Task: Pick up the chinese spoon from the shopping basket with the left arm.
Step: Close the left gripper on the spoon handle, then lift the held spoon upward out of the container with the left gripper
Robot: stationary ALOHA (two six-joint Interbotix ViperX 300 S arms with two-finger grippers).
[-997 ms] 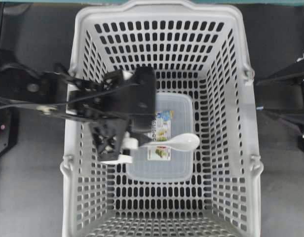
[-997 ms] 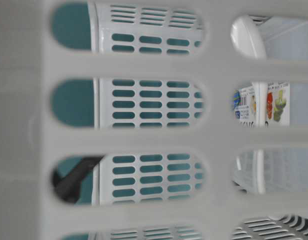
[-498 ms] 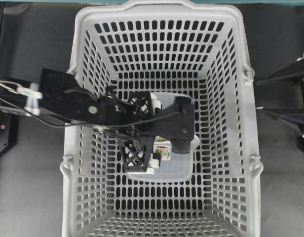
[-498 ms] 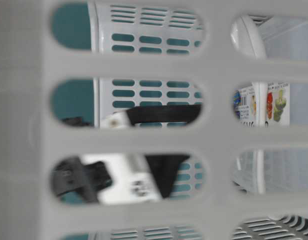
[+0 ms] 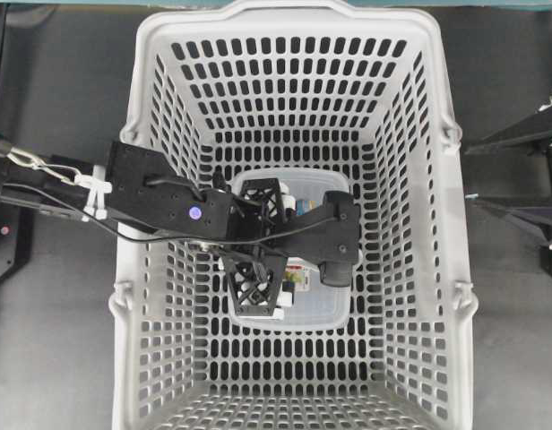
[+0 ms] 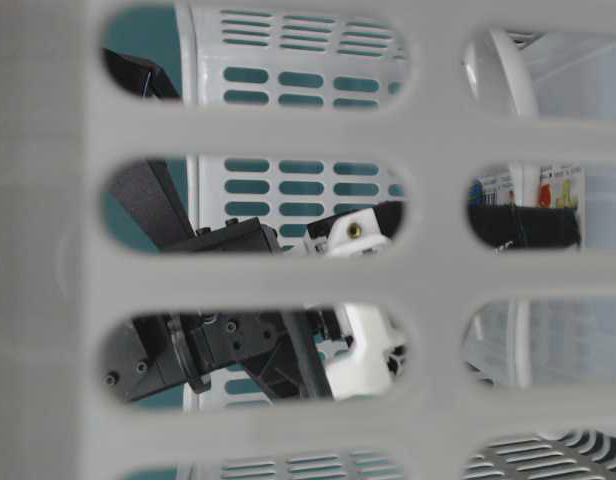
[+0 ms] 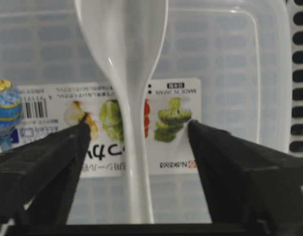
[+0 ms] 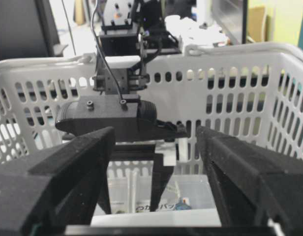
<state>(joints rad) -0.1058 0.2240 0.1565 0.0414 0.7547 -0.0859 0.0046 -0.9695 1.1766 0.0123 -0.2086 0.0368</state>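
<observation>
One shopping basket point(image 5: 442, 269) holds a lidded food box point(image 7: 230, 49) | chinese spoon point(image 7: 127, 73) laid on box lid, between spread fingers of left tool point(image 7: 134, 135) | right tool point(image 8: 156, 147) spread, outside basket

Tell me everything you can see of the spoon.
The spoon is glossy white, ceramic or plastic by its look, with a deep oval bowl narrowing to a slim handle. It lies flat on the labelled lid of the clear food box in the basket. The left gripper straddles its handle, jaws open and clear of it. From overhead the arm hides it.
</observation>
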